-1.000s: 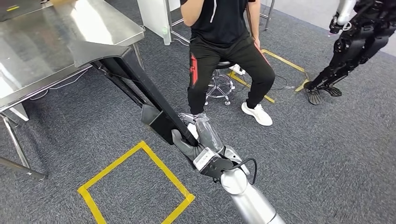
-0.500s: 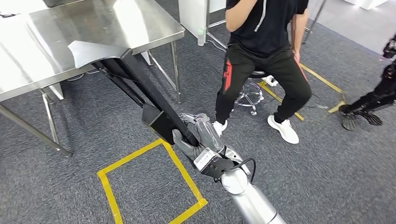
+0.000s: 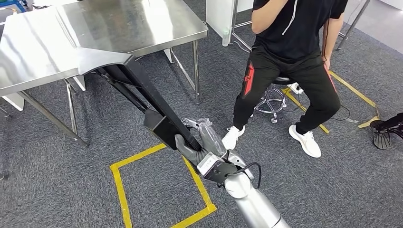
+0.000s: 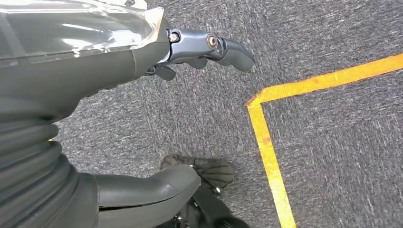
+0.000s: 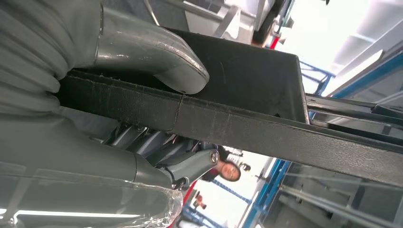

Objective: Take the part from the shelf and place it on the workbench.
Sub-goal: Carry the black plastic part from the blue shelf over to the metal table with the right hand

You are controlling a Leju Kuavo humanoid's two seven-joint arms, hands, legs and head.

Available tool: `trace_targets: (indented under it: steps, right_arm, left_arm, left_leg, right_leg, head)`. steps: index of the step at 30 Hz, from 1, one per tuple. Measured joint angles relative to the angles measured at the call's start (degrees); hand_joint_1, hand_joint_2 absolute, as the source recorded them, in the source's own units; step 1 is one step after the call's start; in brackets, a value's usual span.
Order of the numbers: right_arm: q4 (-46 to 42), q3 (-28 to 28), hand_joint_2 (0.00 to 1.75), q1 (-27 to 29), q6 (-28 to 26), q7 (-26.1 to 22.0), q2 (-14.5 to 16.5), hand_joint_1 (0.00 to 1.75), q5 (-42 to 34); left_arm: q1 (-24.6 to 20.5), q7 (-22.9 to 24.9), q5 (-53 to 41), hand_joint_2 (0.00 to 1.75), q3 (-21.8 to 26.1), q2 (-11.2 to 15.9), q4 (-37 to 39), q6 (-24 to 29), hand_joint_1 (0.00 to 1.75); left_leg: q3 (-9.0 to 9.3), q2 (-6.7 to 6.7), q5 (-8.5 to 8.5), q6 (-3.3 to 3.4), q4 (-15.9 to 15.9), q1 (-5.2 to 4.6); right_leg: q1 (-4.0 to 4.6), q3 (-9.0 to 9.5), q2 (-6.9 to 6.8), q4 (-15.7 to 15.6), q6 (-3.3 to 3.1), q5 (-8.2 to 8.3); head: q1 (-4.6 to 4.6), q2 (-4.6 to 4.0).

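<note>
The part (image 3: 142,90) is a long black metal frame with a box-like bracket and a grey curved panel at its far end. My right hand (image 3: 199,145) grips it at the near end, thumb over the top and fingers (image 5: 157,147) wrapped beneath the part's black bar (image 5: 247,123). The part slants up and left, and its far end overlaps the front edge of the steel workbench (image 3: 133,23) in the head view. My left hand (image 4: 71,71) hangs over the grey carpet, fingers apart and holding nothing.
A person in black (image 3: 290,52) sits on a wheeled stool (image 3: 273,97) to the right of the workbench. A yellow tape square (image 3: 119,175) marks the carpet below the part. Another robot's dark foot (image 3: 382,130) is at the right edge.
The camera has turned: the workbench, the person and the tape square have slid rightward in the picture. My right hand keeps the same hold on the part.
</note>
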Motion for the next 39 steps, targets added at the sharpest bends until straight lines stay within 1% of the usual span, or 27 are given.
trace_targets:
  steps: [2, 4, 5, 7, 9, 10, 11, 12, 13, 14, 15, 16, 17, 19, 20, 22, 23, 24, 25, 26, 27, 28, 30, 31, 32, 35, 39]
  right_arm:
    - [0.26, 0.0, 1.75, -0.19, -0.02, -0.24, 0.02, 1.75, -0.12]
    - [0.5, 0.03, 1.75, -0.28, -0.03, -0.35, 0.13, 1.75, -0.21]
    - [0.61, 0.04, 1.75, -0.31, -0.04, -0.37, 0.19, 1.75, -0.24]
    - [0.72, 0.09, 1.75, -0.44, -0.06, -0.46, 0.23, 1.75, -0.27]
    - [0.95, 0.13, 1.75, -0.43, -0.09, -0.5, 0.0, 1.75, -0.28]
    - [1.13, 0.13, 1.75, -0.33, -0.1, -0.48, -0.15, 1.75, -0.28]
    - [1.31, 0.13, 1.75, -0.24, -0.11, -0.44, -0.3, 1.75, -0.28]
    - [1.45, 0.14, 1.75, -0.17, -0.13, -0.44, -0.4, 1.75, -0.28]
    - [1.53, 0.14, 1.75, -0.17, -0.14, -0.44, -0.45, 1.75, -0.28]
    - [1.57, 0.15, 1.75, -0.22, -0.15, -0.46, -0.49, 1.75, -0.28]
    - [1.62, 0.15, 1.75, -0.27, -0.16, -0.5, -0.5, 1.75, -0.28]
    - [1.69, 0.16, 1.75, -0.34, -0.17, -0.55, -0.5, 1.75, -0.28]
    - [1.79, 0.17, 1.75, -0.38, -0.19, -0.61, -0.5, 1.75, -0.28]
    - [1.97, 0.17, 1.75, -0.5, -0.21, -0.67, -0.44, 1.75, -0.27]
    - [2.02, 0.17, 1.75, -0.6, -0.23, -0.69, -0.38, 1.75, -0.27]
    - [2.07, 0.16, 1.75, -0.78, -0.29, -0.87, -0.24, 1.75, -0.27]
    - [2.1, 0.16, 1.75, -0.8, -0.32, -1.02, -0.18, 1.75, -0.31]
    - [2.16, 0.16, 1.75, -0.78, -0.33, -1.21, -0.16, 1.75, -0.38]
    - [2.25, 0.16, 1.75, -0.74, -0.33, -1.38, -0.18, 1.75, -0.46]
    - [2.36, 0.16, 1.75, -0.7, -0.33, -1.49, -0.19, 1.75, -0.54]
    - [2.45, 0.16, 1.75, -0.67, -0.32, -1.57, -0.2, 1.75, -0.59]
    - [2.5, 0.16, 1.75, -0.66, -0.32, -1.6, -0.19, 1.75, -0.61]
    - [2.52, 0.16, 1.75, -0.71, -0.32, -1.61, -0.18, 1.75, -0.64]
    - [2.52, 0.14, 1.75, -0.75, -0.32, -1.62, -0.18, 1.75, -0.66]
    - [2.52, 0.13, 1.75, -0.75, -0.32, -1.63, -0.18, 1.75, -0.68]
    - [2.52, 0.09, 1.75, -0.61, -0.32, -1.66, -0.25, 1.75, -0.69]
    - [2.54, 0.05, 1.75, -0.58, -0.32, -1.67, -0.34, 1.75, -0.68]
  left_arm:
    - [-0.14, -0.12, -0.18, 1.75, 0.0, -0.01, -0.01, 0.04, 0.0]
    - [-0.09, -0.19, -0.3, 1.75, 0.01, -0.01, -0.01, 0.08, 0.0]
    - [0.0, -0.21, -0.31, 1.75, 0.02, -0.06, -0.01, 0.09, 0.0]
    - [-0.04, -0.25, -0.31, 1.75, 0.04, -0.14, 0.01, 0.1, 0.0]
    - [-0.22, -0.27, -0.31, 1.75, 0.06, -0.2, 0.01, 0.1, 0.0]
    - [-0.24, -0.28, -0.31, 1.75, 0.07, -0.22, 0.01, 0.1, 0.0]
    - [-0.21, -0.27, -0.32, 1.75, 0.07, -0.25, 0.01, 0.09, 0.0]
    - [-0.13, -0.27, -0.34, 1.75, 0.07, -0.3, 0.01, 0.09, 0.0]
    - [-0.05, -0.27, -0.37, 1.75, 0.07, -0.35, 0.01, 0.09, 0.0]
    - [-0.01, -0.27, -0.41, 1.75, 0.07, -0.4, 0.01, 0.09, 0.0]
    - [0.0, -0.28, -0.45, 1.75, 0.07, -0.44, 0.01, 0.09, 0.0]
    - [0.01, -0.31, -0.48, 1.75, 0.07, -0.46, 0.01, 0.09, 0.0]
    - [0.05, -0.33, -0.51, 1.75, 0.07, -0.46, 0.01, 0.1, 0.0]
    - [0.22, -0.38, -0.6, 1.75, 0.08, -0.42, 0.01, 0.19, 0.0]
    - [0.29, -0.38, -0.69, 1.75, 0.08, -0.38, 0.01, 0.28, 0.0]
    - [0.22, -0.37, -0.99, 1.75, 0.09, -0.32, 0.01, 0.48, 0.0]
    - [0.11, -0.37, -1.14, 1.75, 0.09, -0.32, 0.01, 0.52, 0.0]
    - [0.01, -0.37, -1.29, 1.75, 0.09, -0.34, 0.01, 0.55, 0.0]
    - [-0.03, -0.36, -1.39, 1.75, 0.09, -0.34, 0.01, 0.55, 0.0]
    - [-0.01, -0.36, -1.45, 1.75, 0.09, -0.35, 0.01, 0.55, 0.0]
    - [0.03, -0.35, -1.5, 1.75, 0.09, -0.35, 0.01, 0.56, 0.0]
    - [0.06, -0.34, -1.51, 1.75, 0.1, -0.32, 0.01, 0.56, 0.0]
    - [0.02, -0.34, -1.51, 1.75, 0.11, -0.27, 0.01, 0.56, 0.0]
    - [-0.03, -0.36, -1.51, 1.75, 0.11, -0.26, 0.01, 0.55, 0.0]
    - [-0.06, -0.38, -1.52, 1.75, 0.11, -0.29, 0.01, 0.56, 0.0]
    - [-0.07, -0.43, -1.53, 1.75, 0.11, -0.43, 0.01, 0.58, 0.0]
    - [-0.04, -0.43, -1.51, 1.75, 0.16, -0.39, 0.01, 0.68, 0.0]
  left_leg:
    - [1.68, 1.07, 0.63, 0.56, -3.23, -0.54]
    - [1.83, -0.1, 0.64, 0.98, -3.53, -0.68]
    - [2.22, -0.71, 0.81, 1.27, -4.0, -0.58]
    - [3.17, -1.94, 1.28, 1.93, -4.98, -0.18]
    - [3.38, -3.32, 1.35, 2.29, -5.2, -0.05]
    - [3.37, -4.16, 1.32, 2.31, -5.19, -0.06]
    - [3.38, -4.99, 1.28, 2.31, -5.16, -0.07]
    - [3.41, -5.81, 1.25, 2.25, -5.13, -0.07]
    - [3.48, -6.61, 1.18, 2.16, -5.07, -0.06]
    - [3.51, -7.38, 1.08, 1.98, -4.96, -0.05]
    - [3.45, -8.1, 0.9, 1.7, -4.74, -0.14]
    - [3.31, -8.65, 0.74, 1.42, -4.54, -0.22]
    - [3.12, -9.09, 0.65, 1.13, -4.38, -0.26]
    - [2.82, -9.67, 0.62, 0.59, -4.32, -0.1]
    - [2.7, -9.21, 0.46, 0.28, -4.08, -0.01]
    - [1.31, -6.37, -1.39, -0.42, -1.1, 0.05]
    - [-0.26, -4.56, -3.06, -0.72, 2.1, 0.1]
    - [-2.33, -3.39, -4.9, -0.98, 6.03, 0.22]
    - [-4.35, -2.88, -6.29, -1.16, 9.71, 0.39]
    - [-5.68, -2.69, -6.67, -1.28, 11.89, 0.54]
    - [-5.91, -2.62, -5.94, -1.33, 11.96, 0.66]
    - [-4.89, -2.55, -4.21, -1.29, 9.67, 0.75]
    - [-0.73, -2.1, -0.47, -0.95, 1.66, 0.72]
    - [0.95, -1.9, 0.54, -0.73, -1.49, 0.58]
    - [1.93, -1.75, 0.97, -0.65, -3.3, 0.45]
    - [2.24, -1.96, 1.05, -0.66, -3.94, -0.07]
    - [2.21, -2.23, 0.9, -0.12, -3.92, -0.5]
  right_leg:
    - [0.25, 0.27, -0.85, -0.04, 0.51, -0.35]
    - [0.41, 0.63, -1.76, -0.26, 1.11, -0.64]
    - [0.41, 0.75, -1.56, -0.01, 1.37, -0.94]
    - [0.4, -0.5, 0.72, 3.4, 1.42, -2.7]
    - [0.15, -4.24, 3.32, 10.81, 1.07, -5.55]
    - [0.11, -6.15, 3.79, 14.01, 1.12, -6.47]
    - [0.07, -7.33, 3.96, 15.56, 1.39, -6.61]
    - [0.04, -7.4, 4.04, 14.85, 1.85, -5.79]
    - [-0.04, -6.31, 4.22, 11.86, 2.41, -4.11]
    - [-0.23, -4.53, 4.97, 7.54, 2.93, -2.1]
    - [-0.39, -2.89, 5.87, 3.68, 3.13, -0.46]
    - [-0.51, -1.66, 6.52, 0.93, 3.02, 0.65]
    - [-0.56, -1.09, 7.0, -0.37, 2.67, 1.12]
    - [-0.46, -0.93, 6.37, -0.48, 1.75, 1.23]
    - [-0.51, -0.82, 6.04, -0.58, 1.37, 1.28]
    - [-0.67, -0.47, 5.26, -0.82, 0.51, 1.22]
    - [-0.62, -0.33, 4.82, -0.86, 0.15, 1.1]
    - [-0.53, -0.25, 4.42, -0.86, -0.14, 0.97]
    - [-0.45, -0.22, 4.03, -0.84, -0.31, 0.89]
    - [-0.41, -0.18, 3.69, -0.83, -0.38, 0.82]
    - [-0.4, -0.12, 3.46, -0.82, -0.37, 0.75]
    - [-0.4, 0.01, 3.28, -0.82, -0.3, 0.65]
    - [-0.28, 0.35, 3.07, -0.81, 0.03, 0.38]
    - [-0.11, 0.46, 3.01, -0.81, 0.27, 0.22]
    - [0.2, 0.45, 2.98, -0.73, 0.41, 0.01]
    - [0.7, 0.43, 2.85, -0.6, 0.65, -0.3]
    - [0.45, 0.74, 2.69, -1.08, 0.96, -0.17]
  head:
    - [0.03, 0.0]
    - [0.03, 0.0]
    - [0.06, 0.0]
    - [0.15, 0.0]
    - [0.3, 0.0]
    - [0.38, 0.0]
    - [0.38, 0.0]
    - [0.38, 0.0]
    - [0.38, 0.0]
    - [0.39, 0.0]
    - [0.38, 0.0]
    - [0.36, 0.0]
    - [0.33, 0.0]
    - [0.31, 0.0]
    - [0.31, 0.0]
    - [0.11, 0.0]
    - [0.01, 0.0]
    - [-0.09, 0.0]
    - [-0.08, 0.0]
    - [-0.08, 0.0]
    - [-0.08, 0.0]
    - [-0.09, 0.0]
    - [-0.08, 0.0]
    - [-0.05, 0.0]
    - [-0.02, 0.0]
    - [0.04, 0.0]
    - [0.03, 0.0]
